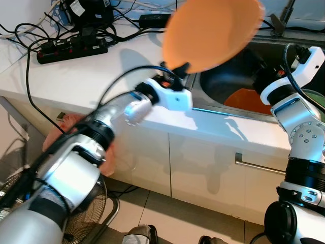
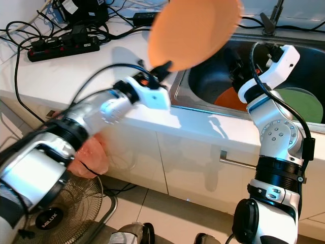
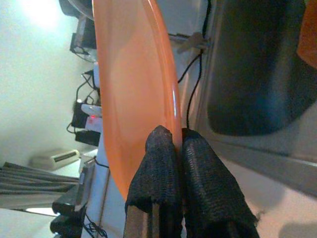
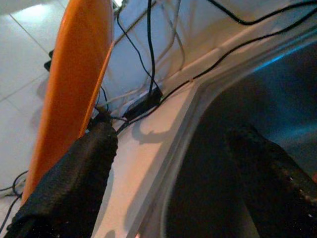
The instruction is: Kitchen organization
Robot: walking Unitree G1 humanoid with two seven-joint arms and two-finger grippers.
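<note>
Plate (image 1: 210,31) first: I have the orange plate pinched by its rim in my left pincer (image 3: 177,141), fingers pressed together on either side of the edge, and it is held up in the air, tilted, over the worktop (image 1: 91,76) just beside the sink (image 2: 213,81). My right pincer (image 4: 173,163) is held up over the sink basin with its fingers spread and nothing between them. Lower in the basin I can make out another orange dish (image 1: 249,100), and a green one (image 2: 302,104) further to the right.

I judge the step in hand to be carrying this plate clear of the sink to wherever it belongs. The grip is only on the rim, so the plate could pivot or slip if I swing the arm fast; I'd keep the motion slow and bring the plate nearer to level before I set it down. The worktop to the left carries a black power strip (image 1: 71,49) and loose cables (image 2: 30,30), so I'd choose a bare patch well apart from those. A pink plastic bag is near my left arm, low by the cabinet (image 1: 198,168), and a floor fan (image 2: 56,213) stands below, so I'd avoid dropping the elbow.
</note>
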